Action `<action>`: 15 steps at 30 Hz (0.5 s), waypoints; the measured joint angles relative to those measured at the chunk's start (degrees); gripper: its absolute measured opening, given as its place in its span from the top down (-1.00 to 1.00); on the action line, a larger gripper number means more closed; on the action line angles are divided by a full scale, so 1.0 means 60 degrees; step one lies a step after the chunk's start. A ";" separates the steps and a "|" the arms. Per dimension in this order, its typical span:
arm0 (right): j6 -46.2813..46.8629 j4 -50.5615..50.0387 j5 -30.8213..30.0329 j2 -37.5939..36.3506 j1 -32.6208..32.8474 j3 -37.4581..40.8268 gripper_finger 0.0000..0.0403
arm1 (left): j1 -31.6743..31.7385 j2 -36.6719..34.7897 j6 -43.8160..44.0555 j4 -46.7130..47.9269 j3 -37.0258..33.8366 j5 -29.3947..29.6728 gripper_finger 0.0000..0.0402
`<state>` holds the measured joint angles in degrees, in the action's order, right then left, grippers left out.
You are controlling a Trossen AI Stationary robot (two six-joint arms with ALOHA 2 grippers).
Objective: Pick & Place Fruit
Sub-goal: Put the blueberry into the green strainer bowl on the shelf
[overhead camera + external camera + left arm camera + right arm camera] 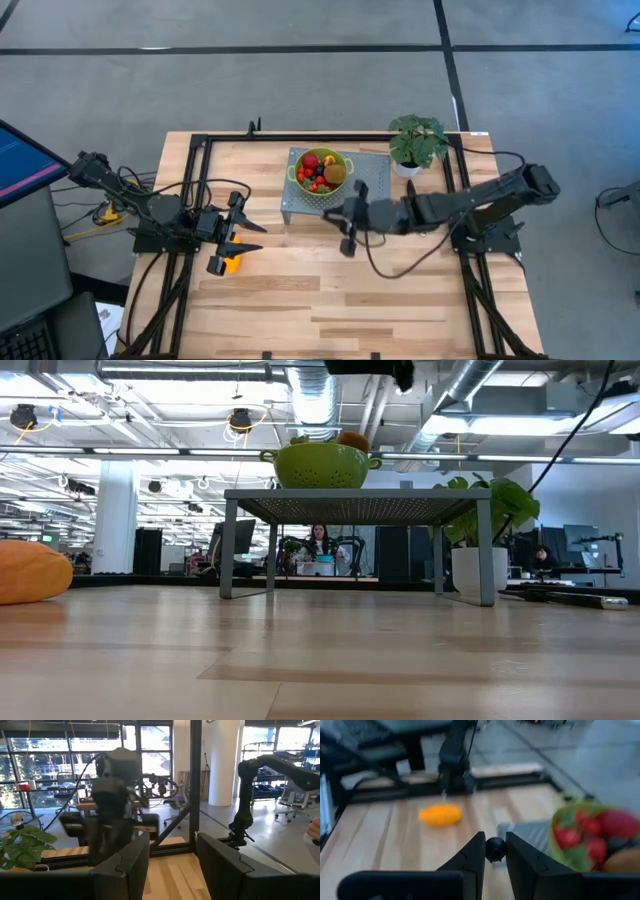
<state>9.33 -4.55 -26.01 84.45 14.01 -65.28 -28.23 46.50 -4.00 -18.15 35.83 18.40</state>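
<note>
A green colander [321, 172] holding red, orange and brown fruit stands on a low grey metal stand [300, 208] at the table's far middle. A long orange-yellow fruit [231, 264] lies on the table wood at the left; it also shows in the right wrist view [440, 815]. My right gripper [495, 857] hangs in the air just near of the stand [343, 222], shut on a small dark round berry [495, 849]. My left gripper [172, 865] waits open and empty above the table's left part [252, 228], near the long fruit. My right gripper pinches the small dark berry by its two sides [488, 849] between its two fingers. The fingers point toward the table's left, slanting slightly down. The berry is lifted clear of the table and of the stand.
A leafy potted plant [415, 145] stands at the far right beside the stand. A black frame [200, 140] runs along the table's far and side edges. Bare wood lies in the near half [340, 300].
</note>
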 joint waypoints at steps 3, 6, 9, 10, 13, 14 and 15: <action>-0.0519 0.0826 0.0350 0.0025 -0.0646 0.0000 0.71 | 0.0004 0.0001 0.0001 0.0000 0.0000 0.0021 0.21; -0.0799 0.1334 0.0482 0.0057 -0.1306 0.0000 0.71 | 0.0000 -0.0002 -0.0001 -0.0007 0.0001 0.0021 0.21; -0.0810 0.1527 0.0586 0.0154 -0.1981 -0.0007 0.71 | 0.0001 0.0001 -0.0001 -0.0016 0.0004 0.0020 0.21; -0.0810 0.1455 0.0609 0.0189 -0.2184 0.0001 0.71 | 0.0000 -0.0002 0.0001 -0.0018 0.0002 0.0018 0.21; -0.0724 0.1471 0.0624 0.0236 -0.2698 -0.0001 0.71 | 0.0004 0.0000 0.0001 -0.0044 0.0004 0.0014 0.21; -0.0674 0.1553 0.0624 0.0320 -0.2826 -0.0025 0.71 | 0.0004 0.0000 0.0001 -0.0046 0.0000 0.0014 0.21; -0.0620 0.1512 0.0638 0.0407 -0.2931 -0.0027 0.71 | 0.0000 0.0000 0.0001 -0.0054 0.0003 0.0014 0.21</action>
<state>5.61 4.52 -22.18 86.89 -3.58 -65.44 -28.23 46.50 -3.99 -18.48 35.85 18.48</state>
